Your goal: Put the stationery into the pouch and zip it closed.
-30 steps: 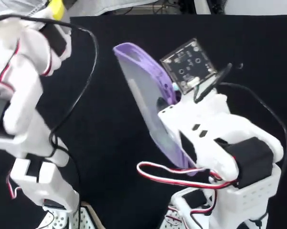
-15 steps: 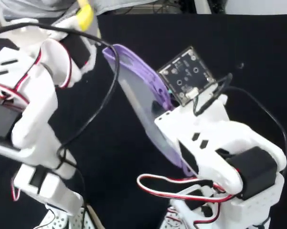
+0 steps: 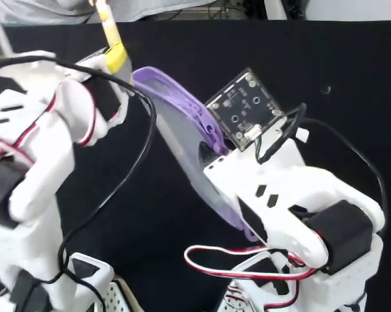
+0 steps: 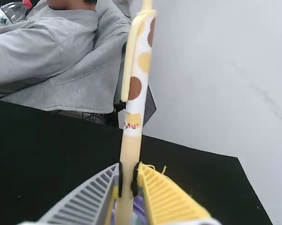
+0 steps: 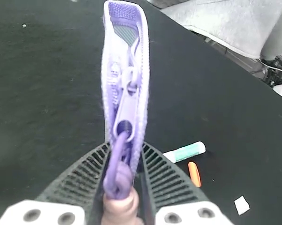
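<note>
Both claws are clamped on something: the left claw [image 4: 129, 177] grips a spotted yellow pen [image 4: 134, 108] upright, close to the upper end of the purple pouch [image 3: 182, 140]; the right claw [image 5: 124, 152] pinches that pouch edge-up above the black bench [image 5: 37, 70].

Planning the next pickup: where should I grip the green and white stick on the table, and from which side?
I would take the green and white stick at mid-barrel, straight down from above, fingers across its length. It lies flat on the table, a slim round body, so only its long sides are free. Keep off the orange piece lying near it.
</note>
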Controlling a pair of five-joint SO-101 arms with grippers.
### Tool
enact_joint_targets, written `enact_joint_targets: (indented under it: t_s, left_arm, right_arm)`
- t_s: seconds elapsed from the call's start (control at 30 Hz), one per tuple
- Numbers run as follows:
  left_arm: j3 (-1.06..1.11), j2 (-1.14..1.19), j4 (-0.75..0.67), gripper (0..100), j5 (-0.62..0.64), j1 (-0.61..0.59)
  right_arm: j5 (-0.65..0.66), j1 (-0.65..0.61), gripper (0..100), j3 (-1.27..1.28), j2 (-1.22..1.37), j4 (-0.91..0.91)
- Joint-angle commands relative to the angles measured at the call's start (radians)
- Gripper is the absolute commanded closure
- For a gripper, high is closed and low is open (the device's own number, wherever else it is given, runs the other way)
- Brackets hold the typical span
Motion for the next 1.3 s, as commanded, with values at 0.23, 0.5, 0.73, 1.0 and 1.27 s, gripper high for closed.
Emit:
enact_joint_targets:
  t_s: [0.23, 0.5, 0.73, 1.0, 1.27]
  left_arm:
    - [0.677, -0.402, -0.519, 97, -0.002, 0.005]
    - [0.993, -0.614, -0.815, 97, -0.057, 0.005]
    - [1.049, -0.614, -0.916, 97, -0.063, 0.005]
    - [1.173, -0.534, -1.023, 97, -0.066, 0.005]
    - [1.314, -0.577, -1.042, 96, -0.066, 0.012]
  right_arm:
    - [-0.011, -0.017, 98.8, -0.013, -0.03, -0.021]
    - [-0.011, -0.018, 98.8, -0.008, -0.03, -0.021]
    - [-0.011, -0.02, 98.8, -0.007, -0.03, -0.021]
    - [-0.011, -0.021, 98.8, -0.01, -0.03, -0.014]
    - [-0.011, -0.017, 98.8, -0.013, -0.03, -0.017]
